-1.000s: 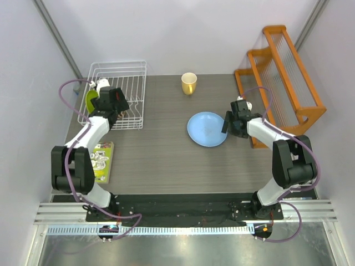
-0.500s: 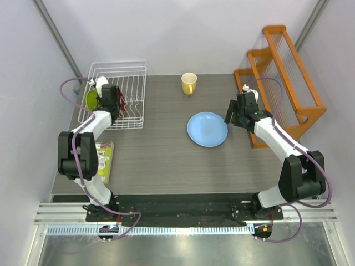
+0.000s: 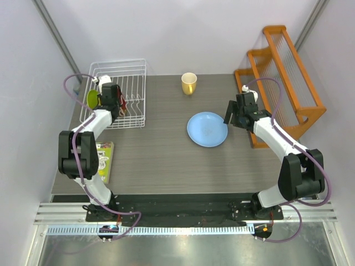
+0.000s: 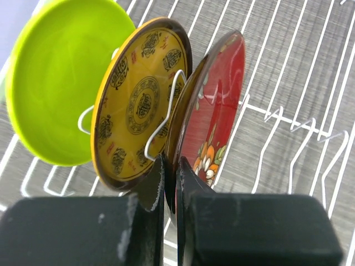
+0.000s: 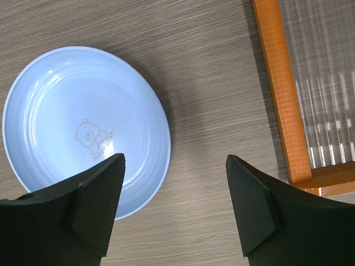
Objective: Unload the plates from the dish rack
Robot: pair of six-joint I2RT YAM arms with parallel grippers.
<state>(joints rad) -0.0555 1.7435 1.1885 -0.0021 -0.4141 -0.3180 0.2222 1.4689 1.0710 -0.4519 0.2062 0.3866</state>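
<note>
Three plates stand upright between the tines of the white dish rack [image 3: 118, 62]: a lime green one [image 4: 61, 83], a yellow patterned one [image 4: 138, 100] and a red floral one [image 4: 222, 100]. My left gripper [image 4: 171, 177] reaches into the rack [image 3: 113, 105]. It is shut on the lower rim of the red floral plate, with one finger between that plate and the yellow one. The light blue plate [image 3: 207, 129] lies flat on the table [image 5: 83, 127]. Just right of the blue plate, my right gripper [image 5: 175, 159] hovers open over bare wood [image 3: 230, 118], holding nothing.
A yellow cup [image 3: 189, 83] stands at the back middle of the table. An orange wooden slatted rack [image 3: 283, 77] runs along the right side, close to the right gripper [image 5: 277, 83]. A green and white packet [image 3: 102, 160] lies near the left arm's base.
The left gripper has gone from open to shut on the red floral plate's rim. The right gripper has drawn back a little from the blue plate and stays open.
</note>
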